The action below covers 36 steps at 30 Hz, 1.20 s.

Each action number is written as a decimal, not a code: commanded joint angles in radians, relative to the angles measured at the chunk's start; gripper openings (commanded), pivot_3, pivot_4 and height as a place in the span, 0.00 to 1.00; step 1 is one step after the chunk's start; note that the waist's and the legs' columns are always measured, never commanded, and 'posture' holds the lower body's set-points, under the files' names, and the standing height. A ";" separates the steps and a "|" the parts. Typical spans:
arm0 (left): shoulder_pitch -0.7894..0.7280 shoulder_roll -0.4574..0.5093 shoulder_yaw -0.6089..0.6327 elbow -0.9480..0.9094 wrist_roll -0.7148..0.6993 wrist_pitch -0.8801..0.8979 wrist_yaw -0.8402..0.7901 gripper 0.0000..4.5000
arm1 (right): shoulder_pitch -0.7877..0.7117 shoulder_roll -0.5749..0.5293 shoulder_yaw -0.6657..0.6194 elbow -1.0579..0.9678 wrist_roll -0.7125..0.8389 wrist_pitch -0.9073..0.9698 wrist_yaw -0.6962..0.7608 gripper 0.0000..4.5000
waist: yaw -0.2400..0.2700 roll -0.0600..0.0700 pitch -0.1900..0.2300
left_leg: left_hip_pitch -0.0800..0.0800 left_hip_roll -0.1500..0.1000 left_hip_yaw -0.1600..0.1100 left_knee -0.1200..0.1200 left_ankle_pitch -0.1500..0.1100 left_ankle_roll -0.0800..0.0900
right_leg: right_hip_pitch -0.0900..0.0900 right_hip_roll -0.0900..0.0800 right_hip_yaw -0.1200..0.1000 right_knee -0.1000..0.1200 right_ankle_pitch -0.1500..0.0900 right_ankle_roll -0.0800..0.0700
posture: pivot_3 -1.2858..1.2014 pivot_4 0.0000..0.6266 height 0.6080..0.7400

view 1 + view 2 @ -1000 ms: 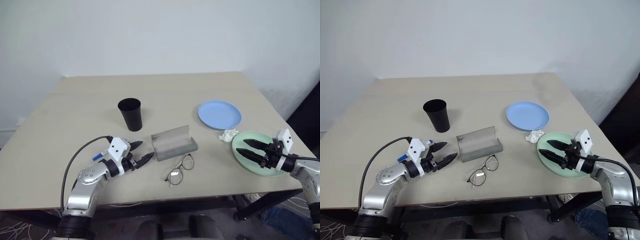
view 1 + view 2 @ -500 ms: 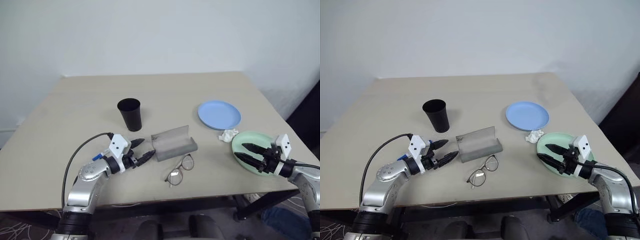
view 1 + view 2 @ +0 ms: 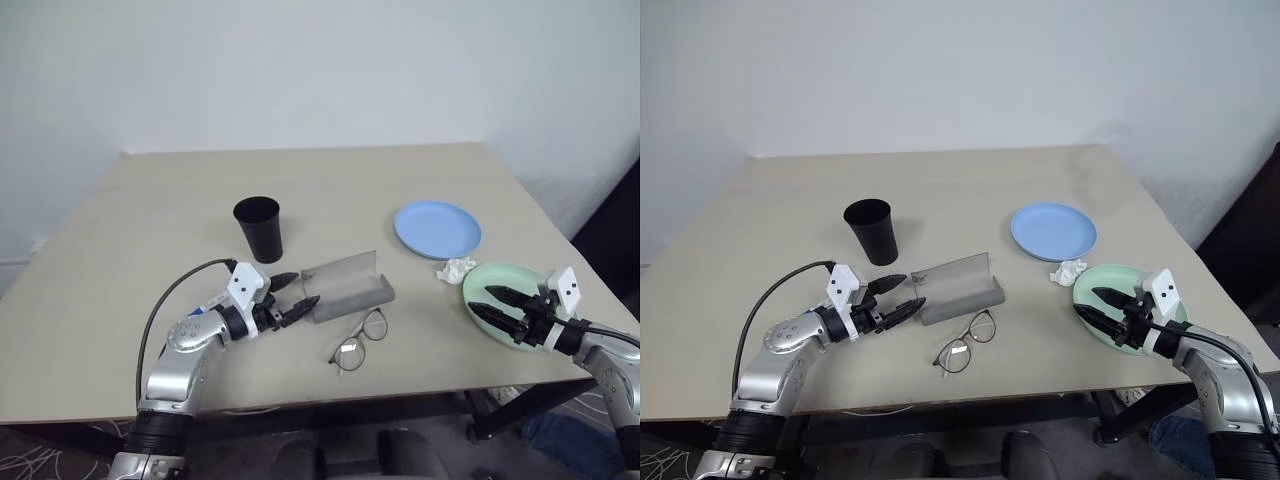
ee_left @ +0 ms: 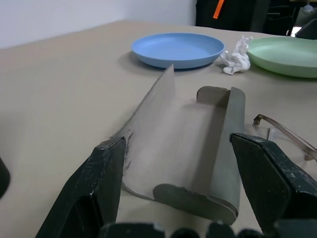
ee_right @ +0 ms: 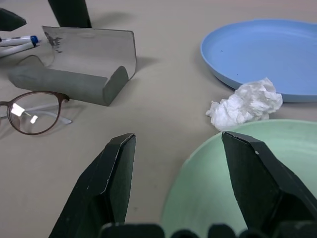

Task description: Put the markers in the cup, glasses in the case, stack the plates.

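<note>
Risks on a table with every item still loose.

Table (image 3: 150, 210) first: the mint green plate (image 3: 510, 290) sits at about four o'clock close to the edge, with the right gripper (image 3: 495, 303), fingers spread and empty, poised over its rim; a clumsy pinch could tip it off. The light blue plate (image 3: 437, 228) lies at two o'clock, the crumpled tissue (image 3: 457, 268) between the two, liable to get trapped in the stack. The grey case (image 3: 347, 288) lies open at centre; the left gripper (image 3: 297, 295), wide open and empty, straddles its end and might shove it into the glasses (image 3: 358, 340) at six o'clock. Cup (image 3: 259, 228) stands at eleven o'clock; markers (image 5: 17, 41) lie beyond the case's left end. No readable writing anywhere.
</note>
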 commanded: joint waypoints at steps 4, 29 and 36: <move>-0.001 -0.011 -0.007 -0.038 -0.006 -0.016 0.004 0.78 | -0.072 -0.037 -0.016 -0.027 -0.021 0.051 -0.067 0.67 | -0.001 0.000 0.000 | 0.000 0.000 0.000 0.000 0.000 0.000 | 0.000 0.000 0.000 0.000 0.000 0.000 | 0.52 0.00 1.00; -0.069 -0.078 -0.045 0.016 0.009 -0.051 0.031 0.79 | -0.446 -0.045 0.256 -0.108 -0.115 0.846 -0.367 0.99 | 0.000 0.000 0.000 | -0.003 -0.001 0.000 0.001 0.001 0.003 | -0.002 0.000 -0.001 0.000 0.000 0.000 | 0.52 0.00 1.00; -0.067 -0.084 -0.044 0.016 0.012 -0.057 0.038 0.79 | -0.423 -0.043 0.328 -0.151 -0.182 0.866 -0.453 0.99 | 0.000 0.000 0.000 | -0.006 -0.002 0.000 0.001 0.002 0.005 | -0.004 0.000 -0.001 0.000 0.000 0.000 | 0.52 0.00 1.00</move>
